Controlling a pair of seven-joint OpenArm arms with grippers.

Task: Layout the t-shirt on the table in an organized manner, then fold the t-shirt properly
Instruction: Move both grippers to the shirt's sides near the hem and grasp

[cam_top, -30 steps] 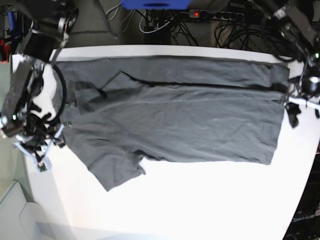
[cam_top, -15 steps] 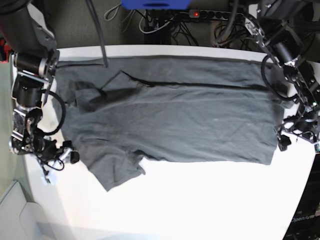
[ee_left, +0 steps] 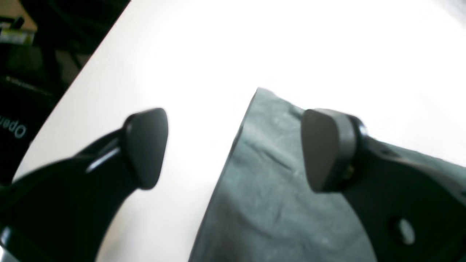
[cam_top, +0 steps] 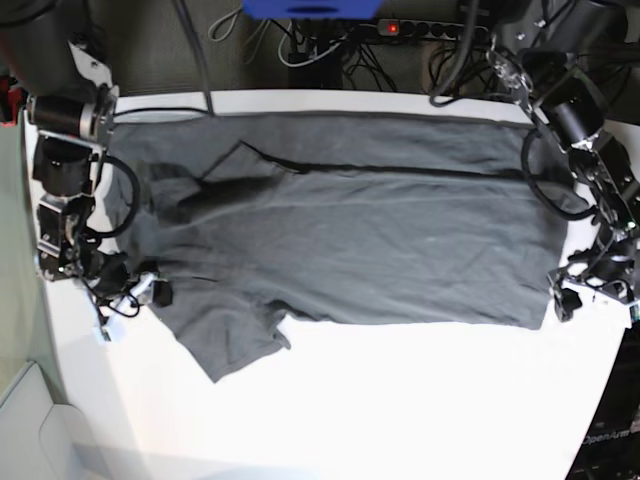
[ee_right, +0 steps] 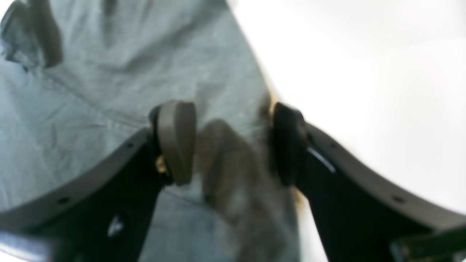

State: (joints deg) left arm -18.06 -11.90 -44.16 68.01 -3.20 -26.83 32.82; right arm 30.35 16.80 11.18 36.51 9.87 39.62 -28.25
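Since the earlier base frames, both arms have dropped toward the near edge of the t-shirt: the right gripper has slid in from the bare tabletop to the cloth's edge by the sleeve, and the left gripper has come down to the hem corner. The t-shirt lies spread across the far half of the tabletop, its far strip folded over along a dark seam-like line, 1 sleeve jutting toward the near side. In the left wrist view, the left gripper's 2 fingers stand wide apart, straddling the hem corner with nothing between them pinched. In the right wrist view, the right gripper's fingers are likewise parted over the cloth's edge; a blurred fold sits between them, not visibly clamped.
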